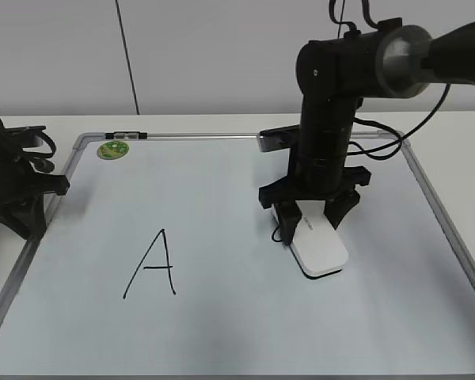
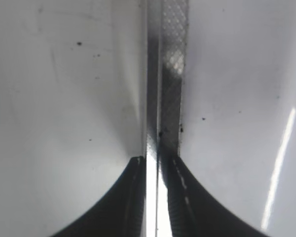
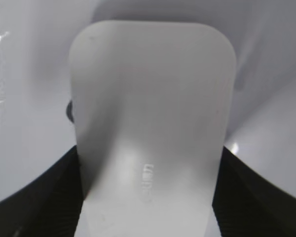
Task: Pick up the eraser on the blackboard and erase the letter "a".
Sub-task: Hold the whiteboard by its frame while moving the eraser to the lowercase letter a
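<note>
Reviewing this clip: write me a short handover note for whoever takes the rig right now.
Right gripper: shut on the eraser, which sits flat on the blackboard, right of centre.
Left gripper: shut, empty, parked at the board's left frame.
Board: capital "A" intact at lower left; green magnet at top left corner.
Small letter "a": not visible; a short dark mark shows at the eraser's left edge, so it may lie under the eraser.
Left: finish wiping, lift, check.

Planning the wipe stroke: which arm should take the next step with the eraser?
Right. Its end effector straddles the eraser on the blackboard; the left end effector sits shut at the board's left frame.
</note>
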Robot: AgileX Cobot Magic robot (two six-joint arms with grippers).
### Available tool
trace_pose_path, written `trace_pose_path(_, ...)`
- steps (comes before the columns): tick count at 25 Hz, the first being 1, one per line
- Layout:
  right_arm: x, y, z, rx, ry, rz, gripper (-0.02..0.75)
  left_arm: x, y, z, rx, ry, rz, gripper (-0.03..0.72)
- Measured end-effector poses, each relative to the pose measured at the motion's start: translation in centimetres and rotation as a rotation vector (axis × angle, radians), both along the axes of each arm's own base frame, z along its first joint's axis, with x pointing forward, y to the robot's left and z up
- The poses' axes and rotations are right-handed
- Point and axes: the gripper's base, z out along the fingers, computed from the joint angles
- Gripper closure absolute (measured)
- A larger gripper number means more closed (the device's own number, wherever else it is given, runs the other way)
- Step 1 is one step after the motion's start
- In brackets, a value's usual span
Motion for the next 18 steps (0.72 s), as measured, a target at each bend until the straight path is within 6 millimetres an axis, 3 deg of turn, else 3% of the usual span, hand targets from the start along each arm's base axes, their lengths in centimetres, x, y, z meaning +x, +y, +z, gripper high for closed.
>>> trace_pose_path(10, -2.2, 4.8, 0.0, 0.128, 0.052, 0.076, 0.213, 0.0, 0.0, -0.1, 0.0, 0.002, 0.0, 0.566)
trace_pose_path(15, -1.0, 5.8, 1.1, 0.154, -0.005, 0.09, 0.213, 0.0, 0.0, -0.1, -0.001, 0.002, 0.001, 0.561)
trace_pose_path(18, 0.3, 5.9, 3.1, 0.117, -0.12, 0.098, 0.213, 0.0, 0.0, 0.0, -0.003, 0.0, 0.0, 0.557)
